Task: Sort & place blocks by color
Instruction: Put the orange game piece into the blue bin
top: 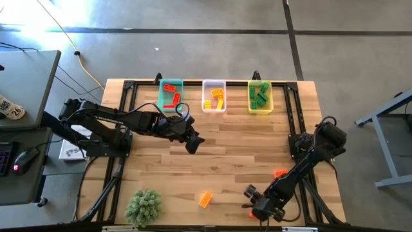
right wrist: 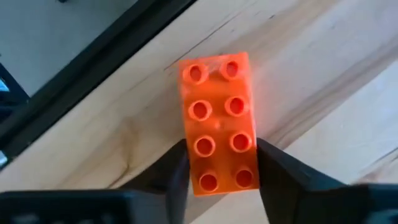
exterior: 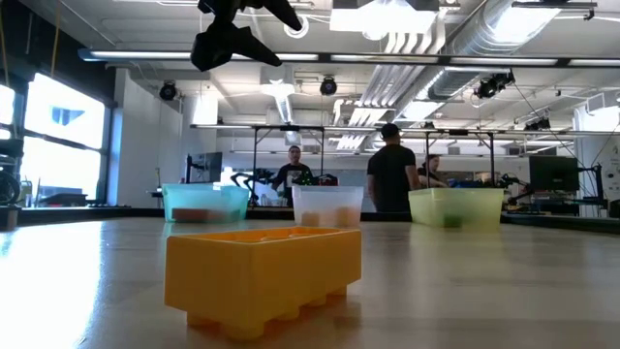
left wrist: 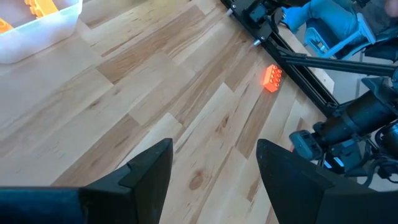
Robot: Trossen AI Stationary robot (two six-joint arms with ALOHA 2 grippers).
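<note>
- The right gripper (right wrist: 219, 163) sits at the table's front edge near its right corner, its two dark fingers pressed against both sides of an orange-red eight-stud plastic brick (right wrist: 219, 121) lying on the wood.
- The left gripper (top: 191, 143) hovers over the middle of the wooden table (top: 225, 142), fingers spread and holding nothing.
- A second small orange-red brick (top: 280, 173) lies near the right edge, unsorted.
- A yellow-orange brick (top: 205, 199) lies near the front edge, also unsorted.
- Along the back edge, the teal plastic bin (top: 171, 95) holds red bricks, the white bin (top: 214, 96) yellow ones, the yellow-green bin (top: 260, 96) green ones.
- Judgement: sorting is mostly done; three loose bricks remain.
</note>
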